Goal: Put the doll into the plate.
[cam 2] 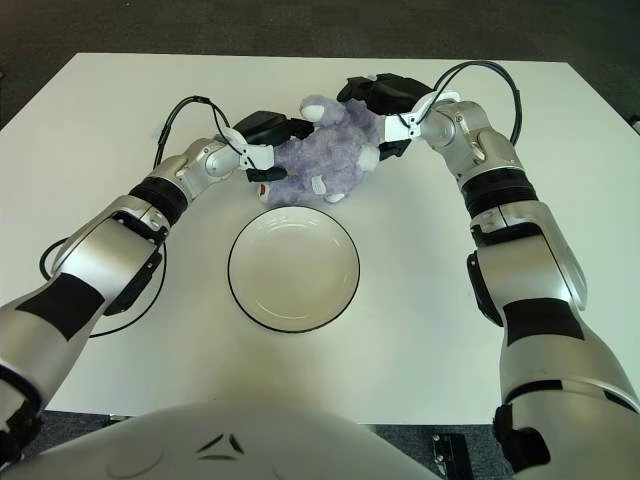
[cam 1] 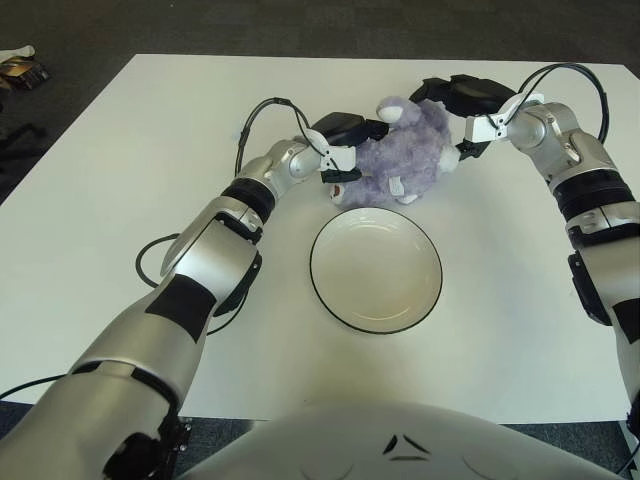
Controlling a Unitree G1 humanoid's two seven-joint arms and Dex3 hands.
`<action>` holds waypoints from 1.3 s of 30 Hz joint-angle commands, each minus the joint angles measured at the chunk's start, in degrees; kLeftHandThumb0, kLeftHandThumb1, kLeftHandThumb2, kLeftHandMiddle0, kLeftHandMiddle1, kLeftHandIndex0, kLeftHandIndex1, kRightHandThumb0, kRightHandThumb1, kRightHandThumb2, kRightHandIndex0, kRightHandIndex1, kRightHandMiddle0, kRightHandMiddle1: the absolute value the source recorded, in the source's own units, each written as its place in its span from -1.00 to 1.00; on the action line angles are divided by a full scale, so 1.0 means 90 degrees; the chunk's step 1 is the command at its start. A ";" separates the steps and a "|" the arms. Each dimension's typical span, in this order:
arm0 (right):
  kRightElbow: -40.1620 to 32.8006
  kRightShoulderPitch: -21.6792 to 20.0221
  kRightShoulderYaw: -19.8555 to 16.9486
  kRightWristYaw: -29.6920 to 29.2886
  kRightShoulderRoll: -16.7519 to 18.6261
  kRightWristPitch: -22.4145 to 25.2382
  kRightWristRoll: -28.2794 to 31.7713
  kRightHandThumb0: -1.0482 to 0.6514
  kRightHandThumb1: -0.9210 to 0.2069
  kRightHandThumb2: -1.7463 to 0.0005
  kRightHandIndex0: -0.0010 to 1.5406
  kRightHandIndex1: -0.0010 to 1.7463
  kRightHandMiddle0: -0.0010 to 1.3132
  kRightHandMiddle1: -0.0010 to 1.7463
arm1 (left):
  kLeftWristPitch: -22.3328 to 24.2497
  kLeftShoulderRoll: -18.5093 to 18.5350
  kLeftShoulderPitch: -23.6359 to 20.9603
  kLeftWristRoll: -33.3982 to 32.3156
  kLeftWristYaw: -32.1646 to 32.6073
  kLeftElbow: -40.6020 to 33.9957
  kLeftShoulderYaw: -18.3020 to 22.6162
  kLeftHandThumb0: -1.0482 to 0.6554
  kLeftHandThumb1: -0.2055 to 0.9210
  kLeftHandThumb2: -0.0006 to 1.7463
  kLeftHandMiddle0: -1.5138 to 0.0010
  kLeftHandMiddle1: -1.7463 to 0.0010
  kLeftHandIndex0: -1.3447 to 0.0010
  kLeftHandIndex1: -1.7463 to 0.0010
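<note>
A fluffy purple doll (cam 1: 404, 155) is between both hands just behind the white plate (cam 1: 375, 268), which lies in the middle of the table. My left hand (cam 1: 345, 148) presses against the doll's left side, fingers curled on it. On the doll's right and top, my right hand (cam 1: 462, 110) is open around it, not yet gripping. The doll looks slightly raised, with its lower edge just past the plate's far rim. The plate holds nothing.
The white table (cam 1: 120, 180) stretches wide on both sides of the plate. Dark floor lies beyond the far edge. A small object (cam 1: 20, 68) sits on the floor at the far left.
</note>
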 commanded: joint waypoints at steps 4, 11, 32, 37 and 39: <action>-0.0082 -0.0094 -0.0039 0.0053 -0.0025 -0.0081 0.0103 -0.75 -0.05 0.16 -1.00 -0.45 -1.00 -0.19 | -0.0078 0.0027 -0.0039 0.0016 0.0082 0.0024 -0.0011 0.23 -0.82 1.00 -0.24 -0.88 -0.09 -0.97; 0.0144 -0.0013 0.0066 0.0058 0.0095 -0.0125 0.0056 -0.64 0.11 0.06 -0.99 -0.56 -1.00 -0.18 | 0.0048 0.0072 -0.0061 0.0211 0.0271 -0.0046 -0.0134 0.22 -0.57 0.84 0.02 -0.99 -0.07 -0.89; 0.0439 -0.0075 0.0086 0.1240 0.0388 0.0386 0.0574 -0.27 0.49 -0.22 -0.98 -0.91 -1.00 -0.24 | 0.0172 -0.0026 0.0005 -0.0159 -0.0266 -0.0006 0.0103 0.22 -0.66 0.89 -0.05 -1.00 -0.11 -0.87; 0.0492 -0.0057 0.0085 0.1244 0.0429 0.0398 0.0595 -0.32 0.51 -0.23 -0.91 -0.89 -1.00 -0.23 | 0.0105 -0.0049 0.0027 -0.0207 -0.0214 -0.0012 0.0136 0.22 -0.76 0.98 -0.17 -0.95 -0.06 -0.98; 0.0503 -0.0052 0.0085 0.1340 0.0459 0.0455 0.0629 -0.34 0.51 -0.22 -0.87 -0.87 -1.00 -0.25 | 0.0058 -0.0066 0.0043 -0.0275 -0.0238 -0.0007 0.0178 0.22 -0.79 0.99 -0.21 -0.91 -0.06 -0.99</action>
